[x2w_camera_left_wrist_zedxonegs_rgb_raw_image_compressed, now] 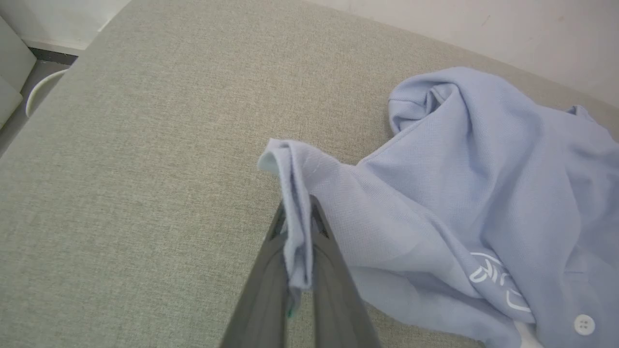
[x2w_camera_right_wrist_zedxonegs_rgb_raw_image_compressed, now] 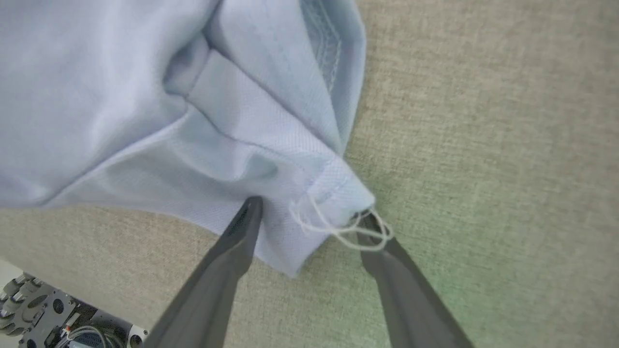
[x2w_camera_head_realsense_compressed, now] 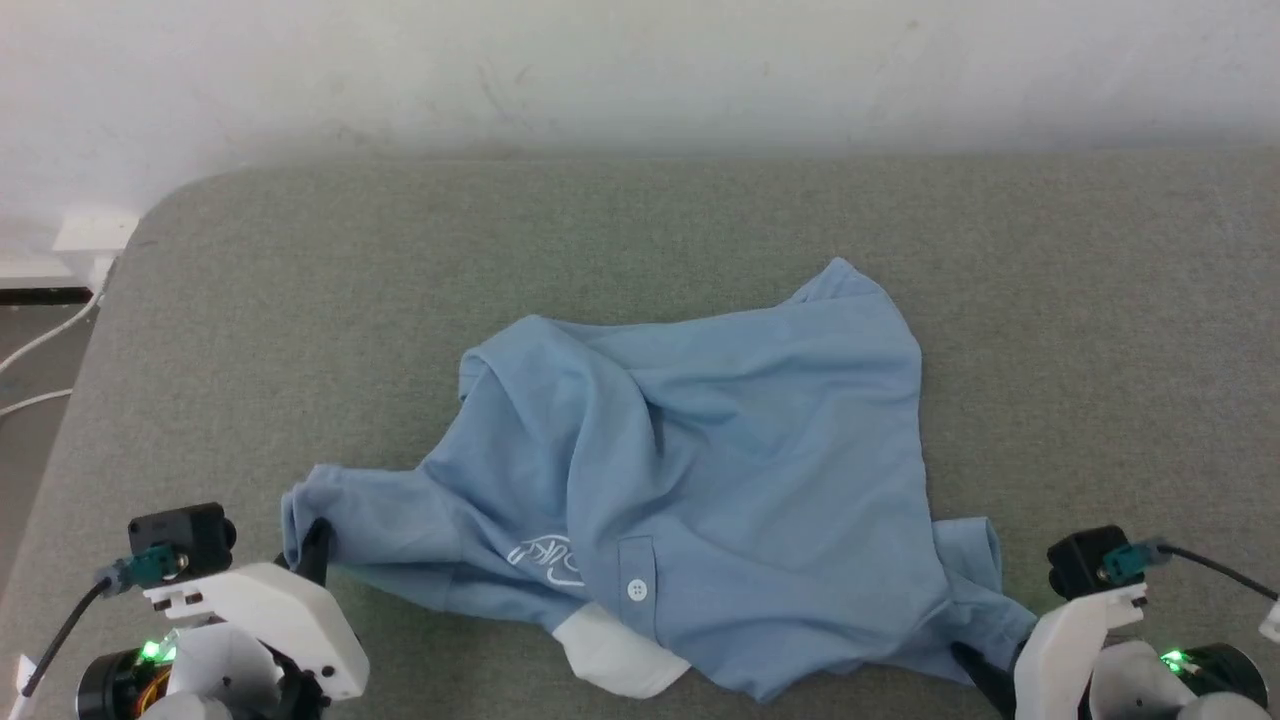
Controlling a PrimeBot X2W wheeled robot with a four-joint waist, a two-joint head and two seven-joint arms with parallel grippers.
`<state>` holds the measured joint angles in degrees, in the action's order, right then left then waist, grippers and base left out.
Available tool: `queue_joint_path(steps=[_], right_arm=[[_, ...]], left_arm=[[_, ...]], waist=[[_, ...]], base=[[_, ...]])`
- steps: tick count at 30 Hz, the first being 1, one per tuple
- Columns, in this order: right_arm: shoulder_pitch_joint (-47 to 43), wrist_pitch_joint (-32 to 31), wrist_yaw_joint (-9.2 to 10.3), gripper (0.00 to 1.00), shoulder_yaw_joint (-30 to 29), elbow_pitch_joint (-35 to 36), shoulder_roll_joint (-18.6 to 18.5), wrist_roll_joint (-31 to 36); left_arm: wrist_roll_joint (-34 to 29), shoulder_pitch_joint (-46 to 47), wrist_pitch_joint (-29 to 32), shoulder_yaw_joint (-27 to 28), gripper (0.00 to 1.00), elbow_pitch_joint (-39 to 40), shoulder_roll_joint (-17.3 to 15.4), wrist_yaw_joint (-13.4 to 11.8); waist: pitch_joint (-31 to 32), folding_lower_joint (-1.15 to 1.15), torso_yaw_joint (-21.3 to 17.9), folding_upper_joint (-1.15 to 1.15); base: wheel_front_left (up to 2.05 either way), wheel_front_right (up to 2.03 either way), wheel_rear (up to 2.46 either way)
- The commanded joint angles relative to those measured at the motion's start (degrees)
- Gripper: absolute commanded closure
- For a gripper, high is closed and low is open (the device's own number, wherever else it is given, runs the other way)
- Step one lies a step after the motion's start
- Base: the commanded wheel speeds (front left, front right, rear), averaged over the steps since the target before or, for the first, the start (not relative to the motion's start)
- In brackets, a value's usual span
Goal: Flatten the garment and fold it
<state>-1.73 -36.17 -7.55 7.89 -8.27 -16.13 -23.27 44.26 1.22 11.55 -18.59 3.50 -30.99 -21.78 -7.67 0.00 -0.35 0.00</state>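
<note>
Left end effector [x2w_camera_left_wrist_zedxonegs_rgb_raw_image_compressed: 297,212] tight on garment [x2w_camera_head_realsense_compressed: 750,420], right end effector [x2w_camera_right_wrist_zedxonegs_rgb_raw_image_compressed: 309,212] agape.

Before me lies a wide worktop [x2w_camera_head_realsense_compressed: 640,230] covered in grey-green woven cloth, its far left corner rounded. Behind it rises a plain white wall [x2w_camera_head_realsense_compressed: 640,70], faintly scuffed. On my left, white cables [x2w_camera_head_realsense_compressed: 40,350] trail over a grey floor [x2w_camera_head_realsense_compressed: 25,440].

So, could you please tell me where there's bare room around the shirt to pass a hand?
Free: the grey surface between the garment and the wall, and either side of it. Crowded: the near edge, where the left gripper pinches it and the right gripper straddles it.
</note>
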Motion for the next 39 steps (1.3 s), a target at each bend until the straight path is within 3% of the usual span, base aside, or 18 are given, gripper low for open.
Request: queue_joint_path(steps=[1, 2, 3, 4, 8, 13, 20, 24, 30, 39], right_arm=[[0.4, -1.8, 0.06, 0.22, 2.0, -3.7, 0.7, -1.5], [0.6, -2.7, 0.06, 0.59, 2.8, -5.0, 0.6, -2.5], [0.8, -3.5, 0.06, 0.84, 3.5, -5.9, 0.7, -3.6], [1.0, -4.3, 0.06, 1.00, 4.0, -6.6, 0.7, -4.7], [1.7, -4.1, 0.06, 1.00, 4.8, -6.8, -0.4, -7.3], [3.3, 1.2, 0.06, 1.00, 2.9, -1.6, -3.1, -7.5], [9.1, 4.8, 0.06, 1.00, -3.4, 11.2, -7.0, -4.0], [16.5, 4.9, 0.06, 1.00, -6.5, 14.5, -8.3, -2.8], [32.4, 5.3, 0.06, 1.00, -7.2, 7.4, -10.3, -4.2], [57.4, 14.7, 0.06, 1.00, -4.5, -10.5, -12.9, -4.4]], left_arm=[[-0.5, -0.7, -0.4, -0.1, 1.00, 0.2, 0.2, -0.3], [-0.4, -0.7, -0.3, -0.2, 1.00, 0.2, 0.3, -0.3], [-0.3, -0.8, -0.3, -0.3, 1.00, 0.2, 0.5, -0.3], [-0.3, -0.9, -0.3, -0.4, 1.00, 0.2, 0.5, -0.3], [0.1, -1.5, -0.3, -0.4, 1.00, -0.1, 0.7, -0.3], [-0.2, -1.0, -2.0, 0.7, 1.00, 1.1, -0.1, 0.1], [-3.7, 5.8, -3.4, 3.8, 1.00, 6.7, -5.0, 0.2], [-5.4, 13.7, -2.3, 4.6, 1.00, 7.9, -7.3, 1.5], [-6.9, 31.4, -0.1, 2.3, 1.00, -0.2, -6.0, 5.2], [-12.0, 58.7, -3.6, -1.6, 1.00, -22.7, -0.2, 10.3]], waist=[[-0.1, 0.00, 0.2, 0.00], [0.0, 0.00, 0.2, 0.00], [0.0, 0.00, 0.3, 0.00], [0.1, 0.00, 0.2, 0.00], [0.9, 0.00, -0.1, 0.00], [2.5, 0.00, -0.7, 0.00], [4.9, 0.00, -1.6, 0.00], [5.4, 0.00, -2.0, 0.00], [2.9, 0.00, -2.1, 0.00], [-8.1, 0.00, -2.8, 0.00]], base=[[0.00, 0.00, 0.00], [0.00, 0.00, 0.00], [0.00, 0.00, 0.00], [0.00, 0.00, 0.00], [0.00, 0.00, 0.00], [0.00, 0.00, 0.00], [0.00, 0.00, 0.00], [0.00, 0.00, 0.00], [0.00, 0.00, 0.00], [0.00, 0.00, 0.00]])
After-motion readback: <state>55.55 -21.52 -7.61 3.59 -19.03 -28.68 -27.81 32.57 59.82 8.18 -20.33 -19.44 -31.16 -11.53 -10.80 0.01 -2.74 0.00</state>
